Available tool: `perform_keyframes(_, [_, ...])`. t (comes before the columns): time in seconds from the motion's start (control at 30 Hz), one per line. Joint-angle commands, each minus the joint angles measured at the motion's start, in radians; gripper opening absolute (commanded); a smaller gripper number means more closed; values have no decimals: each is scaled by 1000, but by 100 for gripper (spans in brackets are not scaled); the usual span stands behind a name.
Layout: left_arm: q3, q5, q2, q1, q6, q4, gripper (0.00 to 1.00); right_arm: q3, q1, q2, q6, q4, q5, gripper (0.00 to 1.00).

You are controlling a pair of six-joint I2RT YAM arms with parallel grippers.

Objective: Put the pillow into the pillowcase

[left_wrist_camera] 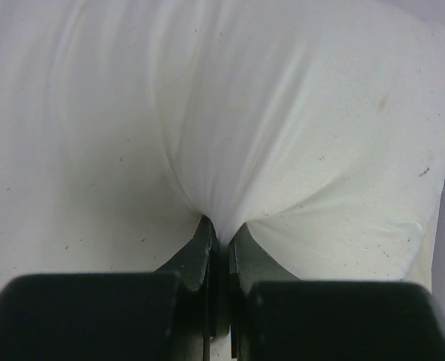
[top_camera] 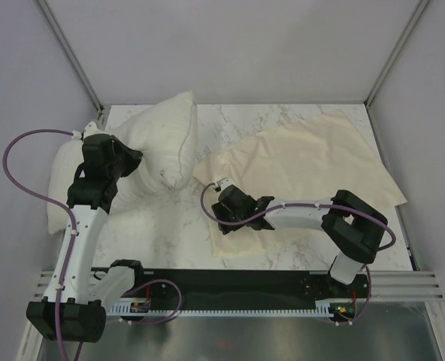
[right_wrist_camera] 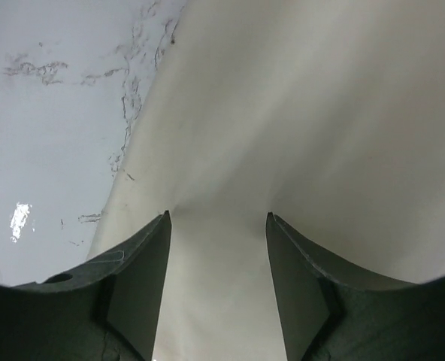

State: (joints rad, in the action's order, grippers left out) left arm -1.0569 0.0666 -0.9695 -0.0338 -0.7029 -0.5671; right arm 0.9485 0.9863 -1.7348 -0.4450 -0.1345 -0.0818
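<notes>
Operator: Status of the left gripper (left_wrist_camera: 221,226)?

Technician: Clamped on the pillow (top_camera: 166,143). The jaws meet on a pinched fold, and the cover puckers into the tips.

Operator: And the right gripper (right_wrist_camera: 217,214)?

Technician: Its jaws stand apart. The pillowcase (right_wrist_camera: 305,113) lies flat under and between the fingers (right_wrist_camera: 143,263), near its left edge, and nothing is held.

Operator: Where is the pillow?

Technician: At the far left of the table (top_camera: 162,233). Its right end is raised on edge, and its left end reaches the table's left edge.

Operator: And the pillowcase?

Technician: Spread over the right half of the table, wrinkled, with its right corner at the table's right edge.

Operator: What free space is there?

Technician: A strip of bare marble separates the pillow from the pillowcase's left edge. More bare surface lies in front of the pillow, near the left arm.
</notes>
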Motion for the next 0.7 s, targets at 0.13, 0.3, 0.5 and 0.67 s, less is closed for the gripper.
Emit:
perform_keyframes(0.13, [-2, 105, 20, 31, 8, 36, 2, -200, 97, 139, -152, -191, -105, 62])
perform_keyframes(0.3, [-5, 101, 26, 31, 8, 35, 2, -235, 133, 265, -242, -359, -164, 62])
perform_keyframes(0.5, [-11, 81, 17, 31, 8, 36, 2, -114, 137, 347, -158, -384, -164, 64])
perform_keyframes(0.67, [-23, 71, 29, 31, 22, 35, 2, 70, 140, 226, -23, -404, -148, 61])
